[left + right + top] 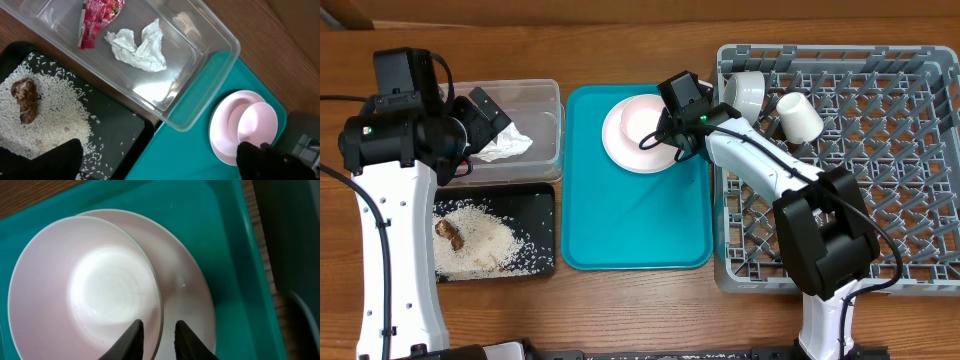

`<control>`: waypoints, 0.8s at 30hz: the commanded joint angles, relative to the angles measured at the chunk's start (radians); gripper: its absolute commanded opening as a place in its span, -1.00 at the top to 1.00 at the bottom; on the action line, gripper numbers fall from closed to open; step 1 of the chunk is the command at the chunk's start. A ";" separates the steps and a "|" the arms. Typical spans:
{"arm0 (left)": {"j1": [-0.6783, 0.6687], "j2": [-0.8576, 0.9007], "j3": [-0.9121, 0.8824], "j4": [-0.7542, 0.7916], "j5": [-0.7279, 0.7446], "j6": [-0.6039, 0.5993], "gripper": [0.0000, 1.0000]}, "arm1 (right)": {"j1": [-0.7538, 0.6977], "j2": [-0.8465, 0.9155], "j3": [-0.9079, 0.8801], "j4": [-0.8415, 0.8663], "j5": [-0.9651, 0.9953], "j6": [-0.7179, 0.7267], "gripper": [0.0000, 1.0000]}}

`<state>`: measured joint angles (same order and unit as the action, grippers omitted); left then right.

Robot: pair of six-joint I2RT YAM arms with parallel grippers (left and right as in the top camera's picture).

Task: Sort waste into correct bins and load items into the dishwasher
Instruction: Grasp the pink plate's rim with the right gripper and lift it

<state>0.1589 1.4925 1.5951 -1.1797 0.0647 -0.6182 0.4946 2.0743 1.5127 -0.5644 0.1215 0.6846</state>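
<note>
A small pink bowl [643,120] [90,290] sits on the round pale-pink plate [618,148] [192,300] at the back of the teal tray. My right gripper [662,138] [159,330] stands astride the bowl's right rim, one finger inside and one outside, with narrow gaps still showing. My left gripper [490,115] [157,167] hangs wide open and empty over the clear tub [548,95] [210,85]. In the tub lie the white napkin [507,146] [137,45] and the red wrapper [97,17]. Rice [485,242] [55,110] and a brown lump [450,232] [26,99] lie in the black tray [545,200] [120,130].
The teal tray [630,220] lies between the bins and the grey dish rack [880,160]. A pale cup [800,117] and a grey-white bowl [745,92] rest in the rack's back left corner. The right arm reaches over the rack's left wall.
</note>
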 commanded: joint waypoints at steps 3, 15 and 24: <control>0.003 0.008 0.003 0.002 0.004 0.020 -1.00 | 0.005 0.010 0.013 -0.010 -0.026 0.026 0.55; 0.003 0.008 0.003 0.002 0.004 0.019 -1.00 | 0.003 0.010 0.013 -0.006 -0.038 0.026 0.92; 0.003 0.008 0.003 0.002 0.004 0.019 -0.99 | -0.004 -0.005 0.033 -0.006 -0.037 0.007 0.92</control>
<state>0.1589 1.4929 1.5951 -1.1797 0.0647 -0.6178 0.4973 2.0743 1.5127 -0.5762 0.0841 0.7055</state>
